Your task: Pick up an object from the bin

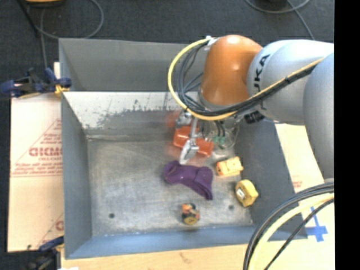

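My gripper [188, 152] hangs below the orange wrist cover in the back middle of the bin. It is right at an orange-red block [183, 137], which lies partly hidden behind it. Its tip reaches down to the upper edge of a crumpled purple cloth [189, 176] just in front. A small yellow block [229, 167] lies to the right of the cloth.
A yellow tape measure [246, 193] sits near the bin's right wall. A small multicoloured toy [190, 214] lies near the front wall. The arm and its cables cover the bin's back right corner.
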Motion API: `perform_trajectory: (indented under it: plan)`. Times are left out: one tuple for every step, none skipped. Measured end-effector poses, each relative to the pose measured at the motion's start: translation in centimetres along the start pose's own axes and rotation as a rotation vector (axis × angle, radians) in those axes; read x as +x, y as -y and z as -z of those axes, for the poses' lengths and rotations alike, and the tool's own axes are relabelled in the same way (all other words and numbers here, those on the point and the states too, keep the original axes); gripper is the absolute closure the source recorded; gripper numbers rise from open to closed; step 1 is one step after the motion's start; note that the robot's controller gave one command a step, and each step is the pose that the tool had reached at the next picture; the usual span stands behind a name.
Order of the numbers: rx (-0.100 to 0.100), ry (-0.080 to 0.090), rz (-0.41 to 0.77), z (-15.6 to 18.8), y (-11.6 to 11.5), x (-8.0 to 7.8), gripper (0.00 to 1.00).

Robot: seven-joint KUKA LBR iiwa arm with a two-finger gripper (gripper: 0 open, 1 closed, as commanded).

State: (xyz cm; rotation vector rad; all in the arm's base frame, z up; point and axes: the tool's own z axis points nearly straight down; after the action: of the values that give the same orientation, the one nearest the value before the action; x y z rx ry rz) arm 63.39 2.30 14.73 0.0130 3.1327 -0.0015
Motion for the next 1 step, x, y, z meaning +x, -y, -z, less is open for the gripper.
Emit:
perform_trajectory:
  plan:
    - [-0.004,0.002,-0.024,-2.08,3.20,1.29,0.00]
